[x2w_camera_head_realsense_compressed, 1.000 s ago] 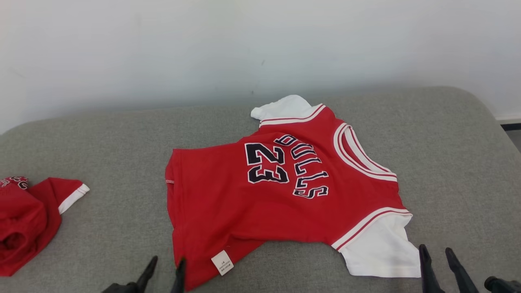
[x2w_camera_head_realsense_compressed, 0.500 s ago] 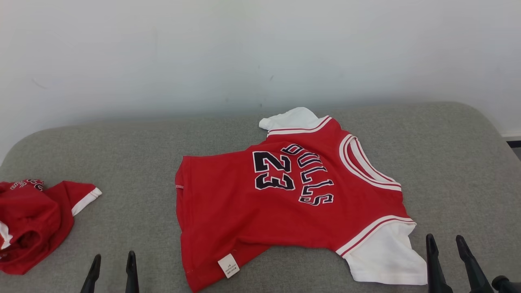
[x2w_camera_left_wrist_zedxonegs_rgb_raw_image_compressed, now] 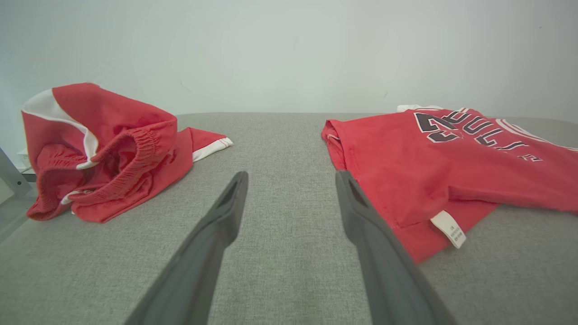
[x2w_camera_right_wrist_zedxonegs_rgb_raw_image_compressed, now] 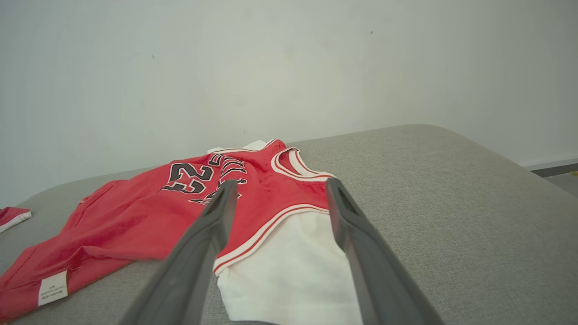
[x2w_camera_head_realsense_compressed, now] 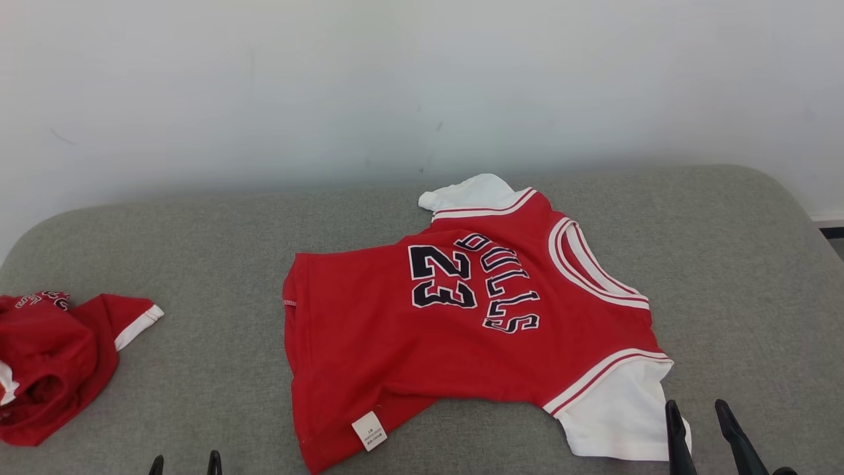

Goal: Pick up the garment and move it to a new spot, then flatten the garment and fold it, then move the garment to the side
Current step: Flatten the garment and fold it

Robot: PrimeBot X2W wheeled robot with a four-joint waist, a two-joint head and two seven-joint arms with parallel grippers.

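The garment [x2w_camera_head_realsense_compressed: 422,343] is a red jersey with white sleeves and dark "BULLS 23" lettering, spread out on the grey padded table [x2w_camera_head_realsense_compressed: 217,251], neck toward the right. Its hem label lies near the front edge. My left gripper [x2w_camera_head_realsense_compressed: 184,462] is open at the bottom edge, left of the hem and apart from it; in the left wrist view the left gripper [x2w_camera_left_wrist_zedxonegs_rgb_raw_image_compressed: 289,178] holds nothing, with the garment [x2w_camera_left_wrist_zedxonegs_rgb_raw_image_compressed: 406,167] just to its right. My right gripper [x2w_camera_head_realsense_compressed: 696,410] is open beside the near white sleeve; in the right wrist view the right gripper [x2w_camera_right_wrist_zedxonegs_rgb_raw_image_compressed: 277,185] hovers over that sleeve [x2w_camera_right_wrist_zedxonegs_rgb_raw_image_compressed: 289,266].
Crumpled red shorts [x2w_camera_head_realsense_compressed: 46,356] with white trim lie at the table's left edge, also large in the left wrist view as red shorts [x2w_camera_left_wrist_zedxonegs_rgb_raw_image_compressed: 104,149]. A white wall stands behind the table. Bare grey surface stretches between the shorts and the jersey and to the jersey's right.
The camera tilted early on, shifting the whole picture. Both grippers have drawn back toward the bottom edge; the left one moved left, away from the hem. The jersey lies unmoved.
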